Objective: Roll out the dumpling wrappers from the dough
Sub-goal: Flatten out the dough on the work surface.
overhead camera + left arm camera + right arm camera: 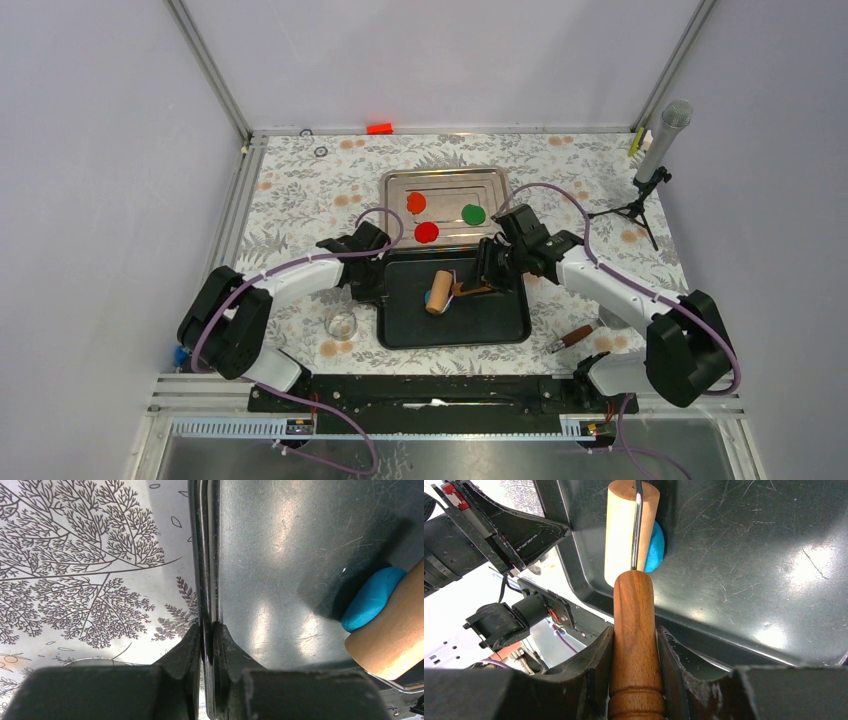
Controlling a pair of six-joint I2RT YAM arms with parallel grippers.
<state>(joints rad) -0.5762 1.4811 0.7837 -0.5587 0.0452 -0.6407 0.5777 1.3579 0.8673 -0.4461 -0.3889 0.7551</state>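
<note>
- Blue dough [429,297] sits as 1 thick lump on the floor of the black tray [500,322], left of centre.
- Rolling pin [439,292]: its pale wooden barrel [621,530] lies against the dough and partly over it. A thin metal rod joins the barrel to a darker turned handle [635,620].
- Your right jaws are clamped on that handle, 1 finger on each side, held apart only by the handle's width.
- Your left jaws are pinched almost together on the black tray's left rim [205,555]. 1 finger is inside the tray, 1 outside over the leaf-patterned worktop [75,555].
- From the left wrist, you see the dough only as a rounded blue edge tucked under the barrel; the rest is hidden.
- Silver tray [445,178] stands just behind the black tray; you cannot tell whether the 2 rims touch.
- 3 dumpling wrappers lie flat in the silver tray, apart from each other: 1 orange [417,202], 1 red [427,232], 1 green [473,213].
- Elsewhere on the worktop, a clear glass [342,323] stands just left of the black tray's near corner. A 2nd wooden-handled tool [575,337] lies to the tray's right. A microphone [672,120] on a tripod stands at the far right corner.
</note>
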